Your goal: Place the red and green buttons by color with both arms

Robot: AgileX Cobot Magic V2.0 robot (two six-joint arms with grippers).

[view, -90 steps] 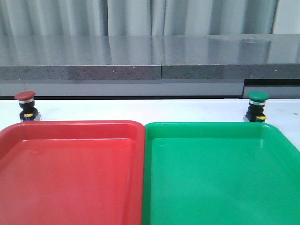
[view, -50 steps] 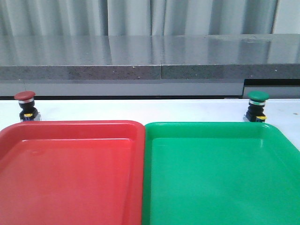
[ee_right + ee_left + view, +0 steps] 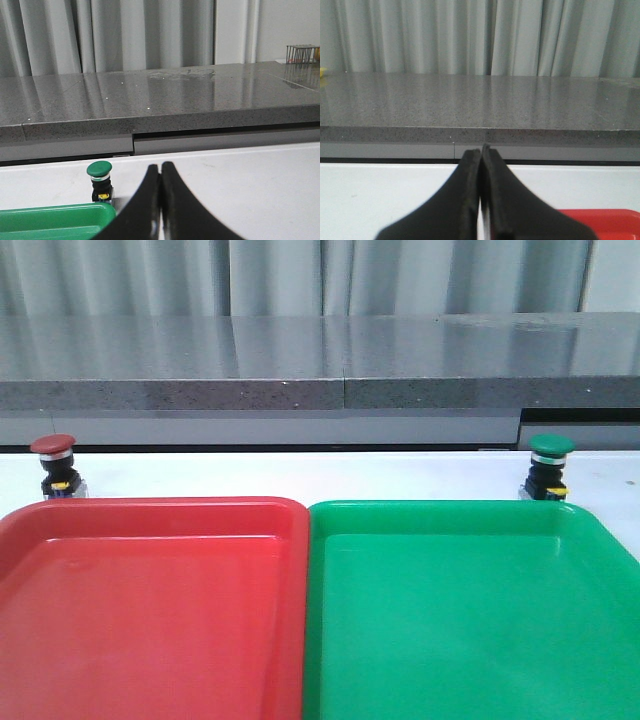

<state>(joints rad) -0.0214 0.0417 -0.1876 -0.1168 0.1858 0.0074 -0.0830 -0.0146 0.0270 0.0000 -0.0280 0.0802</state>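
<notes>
Red-capped button (image 3: pixel 54 466) upright on the white counter (image 3: pixel 300 475), far left in the front view, just behind the back left corner of the red tray (image 3: pixel 150 610); apart from the tray rim or touching it, cannot tell. Dark red mushroom cap on top, black body below, yellow tab and bluish base just visible. Green-capped button (image 3: pixel 549 467) upright likewise on the far right, just behind the back rim of the green tray (image 3: pixel 470 610), near its right corner. Both buttons outside the trays, well apart from each other. Trays side by side, long edges touching along the middle of the front view, nothing lying in either.

Left tool (image 3: pixel 481 150) seen only from its wrist camera: two black fingers pressed together, tips meeting, nothing between them. Beyond it white counter, a grey speckled ledge (image 3: pixel 480 107) and pale curtains (image 3: pixel 470 35); a corner of the red tray (image 3: pixel 602 220) low beside the fingers.

Right tool (image 3: pixel 160 170) also closed, black fingers tip to tip, gripping nothing. Green-capped button (image 3: pixel 100 181) in that view standing on the counter beside the fingers, clear of them, just behind the corner of the green tray (image 3: pixel 55 215). A small wire rack (image 3: pixel 301 54) far back on the ledge.

Neither arm visible in the front view.
</notes>
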